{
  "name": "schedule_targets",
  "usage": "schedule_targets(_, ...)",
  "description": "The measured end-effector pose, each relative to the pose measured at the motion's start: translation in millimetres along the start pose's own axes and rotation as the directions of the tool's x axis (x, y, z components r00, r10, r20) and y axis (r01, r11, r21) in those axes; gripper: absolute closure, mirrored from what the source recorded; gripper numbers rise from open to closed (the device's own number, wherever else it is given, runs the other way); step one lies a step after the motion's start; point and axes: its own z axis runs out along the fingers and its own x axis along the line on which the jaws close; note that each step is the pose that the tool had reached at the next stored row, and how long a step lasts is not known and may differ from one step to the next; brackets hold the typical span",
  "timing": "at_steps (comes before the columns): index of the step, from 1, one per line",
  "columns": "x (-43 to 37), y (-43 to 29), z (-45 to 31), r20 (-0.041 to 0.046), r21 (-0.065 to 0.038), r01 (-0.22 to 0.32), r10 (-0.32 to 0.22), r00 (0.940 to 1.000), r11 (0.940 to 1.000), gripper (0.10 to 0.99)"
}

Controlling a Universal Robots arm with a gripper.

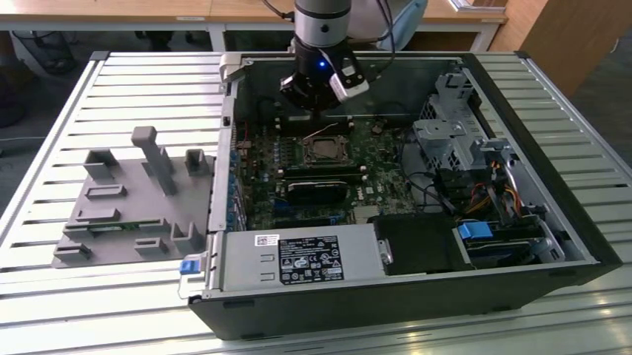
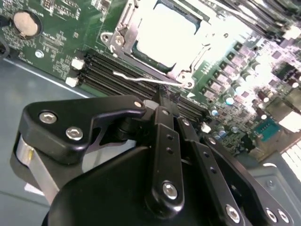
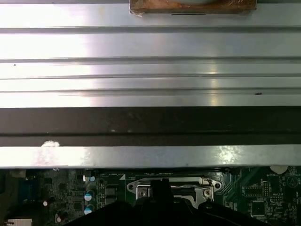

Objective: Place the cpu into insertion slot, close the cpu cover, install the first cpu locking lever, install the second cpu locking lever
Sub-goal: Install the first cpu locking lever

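1. Exterior view: An open computer case (image 1: 553, 222) lies on a slatted metal surface (image 1: 148, 81). A grey fixture (image 1: 129, 200) sits beside it, on the exterior view's left. The arm reaches down into the case, and its gripper (image 1: 314, 109) hangs just above the green motherboard (image 1: 385, 159), close to the insertion slot (image 1: 324, 153). A labelled power supply (image 1: 296, 259) fills the near end of the case.

2. Second wrist view: The fingers (image 2: 162, 117) are drawn together at their tips, with nothing seen between them. They sit just short of a thin silvery locking lever (image 2: 146, 80), which lies along the slot's nearest edge, over the black memory slots (image 2: 113, 68). Whether the tips touch the lever cannot be told. The cpu (image 2: 164, 33) rests in the slot, its pale face glaring bright. The cpu cover (image 2: 121, 33) lies down around it as a metal frame. A coin battery (image 2: 24, 23) sits well apart on the board.

3. First wrist view: The gripper's dark tip stands directly before the silvery-rimmed slot. Beyond them are the case wall and the ribbed surface.
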Motion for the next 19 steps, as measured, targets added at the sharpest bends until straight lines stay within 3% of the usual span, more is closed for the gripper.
schedule_targets(19, -14.9, 2.3, 13.6, -0.0011, -0.002, 0.014, -0.014, 0.9999, 0.9999, 0.980)
